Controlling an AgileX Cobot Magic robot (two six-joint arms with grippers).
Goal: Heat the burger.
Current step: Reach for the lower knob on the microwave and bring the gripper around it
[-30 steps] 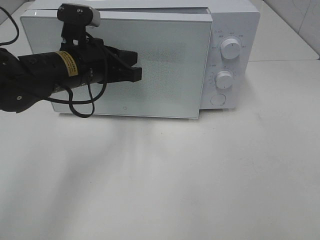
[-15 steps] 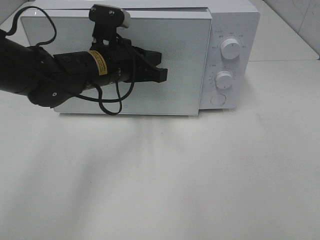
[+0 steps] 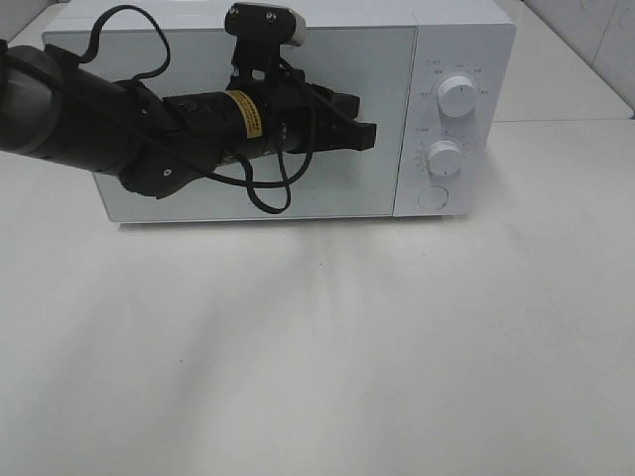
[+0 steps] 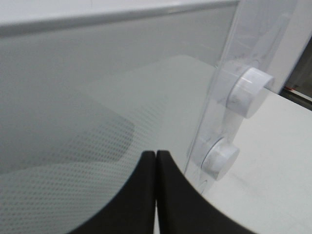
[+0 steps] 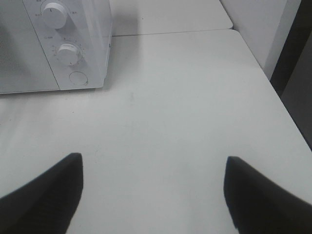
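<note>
The table (image 3: 317, 377) fills the lower half of the high view. Over it, in the right wrist view, the right gripper (image 5: 152, 161) hangs with its jaws wide apart, holding nothing. Higher in the high view the left gripper (image 3: 365, 136) — jaws pressed together, empty — has its tips at the door (image 3: 337, 193) of the microwave (image 3: 466, 30), near the door's right edge; the door lies flush. The burger shows in no view (behind the frosted door, I judge, but cannot confirm). At upper right sit the upper dial (image 3: 457, 95) and lower dial (image 3: 445, 158). A harder push could shove the microwave back. A wide grip on a small dial may slip, or turn the wrong one — no heat.
</note>
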